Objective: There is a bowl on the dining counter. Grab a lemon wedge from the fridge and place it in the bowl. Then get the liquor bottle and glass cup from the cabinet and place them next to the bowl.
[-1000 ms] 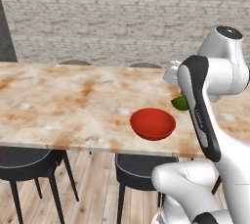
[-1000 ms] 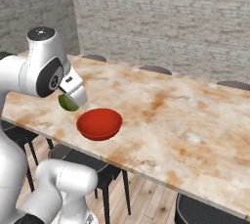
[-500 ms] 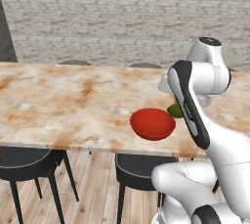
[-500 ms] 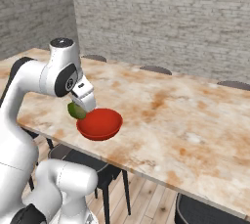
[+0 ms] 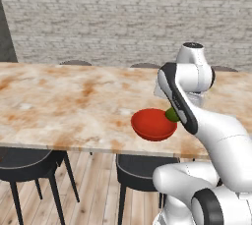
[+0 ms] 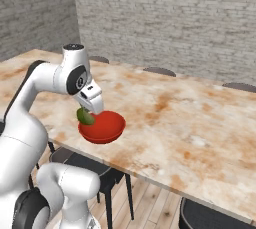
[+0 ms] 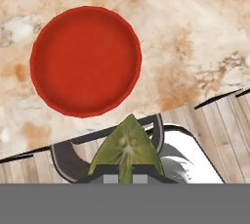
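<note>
The lemon wedge is held pinched in the closed claw just beside the red bowl near the desk edge; if released here, it could drop outside the rim.

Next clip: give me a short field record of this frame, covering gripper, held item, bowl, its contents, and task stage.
gripper: gripper shut on the lemon wedge
held item: lemon wedge, green, raised above the counter edge beside the bowl
bowl: red bowl on the marble dining counter, near its front edge
bowl contents: nothing inside
wedge versus bowl: next to the rim, not yet over the middle
seating: dark stools under the counter
task stage: wedge carried to the bowl, not yet released
</note>
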You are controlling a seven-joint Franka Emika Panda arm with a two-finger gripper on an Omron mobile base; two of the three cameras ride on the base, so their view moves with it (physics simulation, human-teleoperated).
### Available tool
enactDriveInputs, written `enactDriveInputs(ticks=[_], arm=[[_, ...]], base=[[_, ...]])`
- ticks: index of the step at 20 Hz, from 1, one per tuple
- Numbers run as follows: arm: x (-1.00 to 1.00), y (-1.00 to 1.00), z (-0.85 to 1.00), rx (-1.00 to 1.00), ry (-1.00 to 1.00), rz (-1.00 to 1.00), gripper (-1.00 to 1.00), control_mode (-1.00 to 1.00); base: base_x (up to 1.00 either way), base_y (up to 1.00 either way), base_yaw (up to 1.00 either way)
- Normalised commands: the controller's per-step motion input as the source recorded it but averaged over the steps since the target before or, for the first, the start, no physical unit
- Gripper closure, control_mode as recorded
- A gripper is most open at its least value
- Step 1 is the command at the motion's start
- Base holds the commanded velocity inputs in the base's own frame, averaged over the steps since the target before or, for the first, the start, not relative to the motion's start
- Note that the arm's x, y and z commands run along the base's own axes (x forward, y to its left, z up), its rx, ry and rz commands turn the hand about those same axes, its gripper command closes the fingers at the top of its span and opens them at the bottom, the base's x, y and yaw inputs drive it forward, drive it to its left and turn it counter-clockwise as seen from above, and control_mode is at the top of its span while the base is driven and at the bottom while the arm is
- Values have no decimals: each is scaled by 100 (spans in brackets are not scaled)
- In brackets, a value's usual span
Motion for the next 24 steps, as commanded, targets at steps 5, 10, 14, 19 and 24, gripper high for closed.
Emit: enactDriveInputs(ticks=[5, 10, 14, 19, 24], arm=[[30, 0, -39, -6, 0, 0, 100, -100], [41, 0, -31, 0, 0, 0, 100, -100], [54, 0, -27, 0, 0, 0, 100, -100], [47, 0, -35, 0, 0, 0, 100, -100], [38, 0, -40, 0, 0, 0, 100, -100]], base=[[0, 0, 0], [0, 0, 0], [0, 0, 0], [0, 0, 0], [0, 0, 0]])
